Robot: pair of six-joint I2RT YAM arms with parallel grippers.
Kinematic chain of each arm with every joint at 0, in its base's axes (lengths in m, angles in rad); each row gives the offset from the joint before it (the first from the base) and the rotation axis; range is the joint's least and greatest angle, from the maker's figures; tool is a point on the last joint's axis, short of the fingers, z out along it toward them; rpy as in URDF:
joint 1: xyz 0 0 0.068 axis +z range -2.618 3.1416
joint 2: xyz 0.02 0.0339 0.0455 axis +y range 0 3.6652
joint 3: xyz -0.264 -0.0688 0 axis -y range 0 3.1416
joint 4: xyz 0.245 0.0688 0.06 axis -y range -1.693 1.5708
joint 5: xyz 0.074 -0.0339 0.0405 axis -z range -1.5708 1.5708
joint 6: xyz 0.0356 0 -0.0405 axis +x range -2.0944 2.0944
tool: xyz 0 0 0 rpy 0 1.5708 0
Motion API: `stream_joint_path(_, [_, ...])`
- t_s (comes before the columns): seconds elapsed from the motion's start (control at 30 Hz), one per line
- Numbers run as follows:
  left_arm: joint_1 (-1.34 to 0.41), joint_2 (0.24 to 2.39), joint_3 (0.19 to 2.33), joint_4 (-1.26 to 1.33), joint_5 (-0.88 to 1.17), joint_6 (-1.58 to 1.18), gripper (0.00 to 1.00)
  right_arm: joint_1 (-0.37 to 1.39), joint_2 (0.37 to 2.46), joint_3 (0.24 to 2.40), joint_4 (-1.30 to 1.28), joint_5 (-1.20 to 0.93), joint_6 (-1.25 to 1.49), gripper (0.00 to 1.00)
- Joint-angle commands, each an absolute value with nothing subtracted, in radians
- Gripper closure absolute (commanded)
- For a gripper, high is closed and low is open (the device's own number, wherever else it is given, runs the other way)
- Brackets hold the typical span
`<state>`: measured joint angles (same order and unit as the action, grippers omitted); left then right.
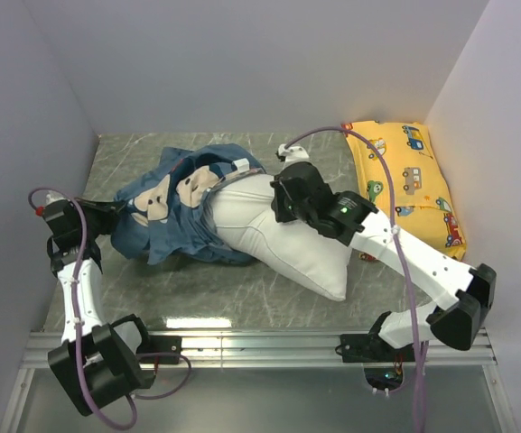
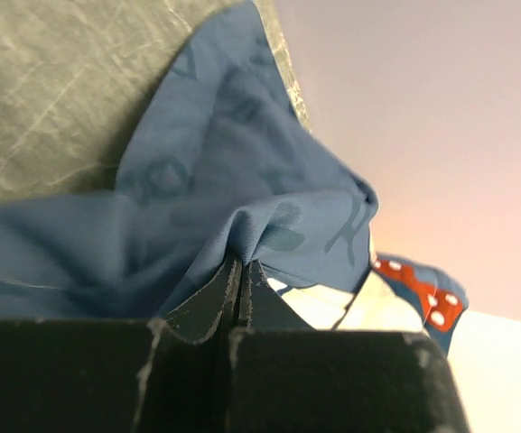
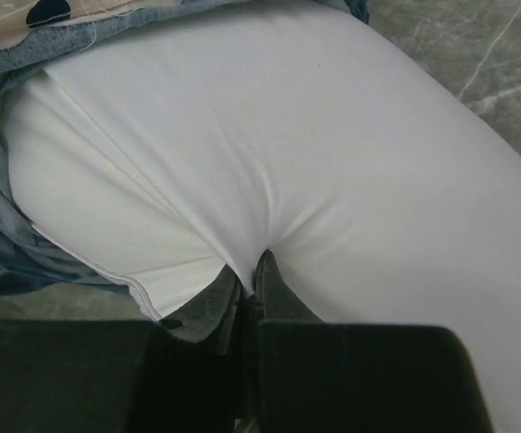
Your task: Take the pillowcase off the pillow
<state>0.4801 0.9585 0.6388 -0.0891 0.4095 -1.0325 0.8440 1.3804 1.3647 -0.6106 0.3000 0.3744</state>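
The grey table (image 1: 242, 298) carries the pillow (image 1: 287, 244), whose long axis goes from far-left to near-right. Its near-right half is bare and white, and its far-left end sits inside the bunched pillowcase (image 1: 165, 234). So, I think, the two can part along this one line: the case to the left, the pillow to the right. The left arm lies low at the left side, and the left gripper (image 2: 242, 271) is closed on a fold of the blue case at its left edge. The right arm reaches in from the right, and the right gripper (image 3: 256, 266) is closed on a pinch of white pillow cloth near the middle.
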Motion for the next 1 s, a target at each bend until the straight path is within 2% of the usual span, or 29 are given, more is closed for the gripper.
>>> stream_joint_path(0.0, [0.624,1.0,0.715,-0.052,0.198,-1.012,1.0,0.752,1.227,1.384,-0.739,0.466,0.347,1.0])
stream_joint_path(0.17, [0.641,1.057,0.749,-0.031,0.21,-0.986,1.0,0.735,1.193,1.397,-0.736,0.404,0.325,1.0])
stream_joint_path(0.4, [0.572,1.071,0.709,-0.035,0.195,-0.927,1.0,0.733,1.233,1.281,-0.623,0.288,0.314,1.0])
stream_joint_path(0.57, [0.586,1.156,0.751,-0.08,0.156,-0.885,1.0,0.729,1.126,1.311,-0.67,0.313,0.328,1.0])
stream_joint_path(0.73, [0.595,1.193,0.735,-0.017,0.19,-0.933,1.0,0.709,1.037,1.474,-0.817,0.356,0.344,1.0])
stream_joint_path(0.97, [0.594,1.258,0.779,-0.014,0.183,-0.925,0.99,0.71,0.962,1.525,-0.867,0.371,0.356,1.0])
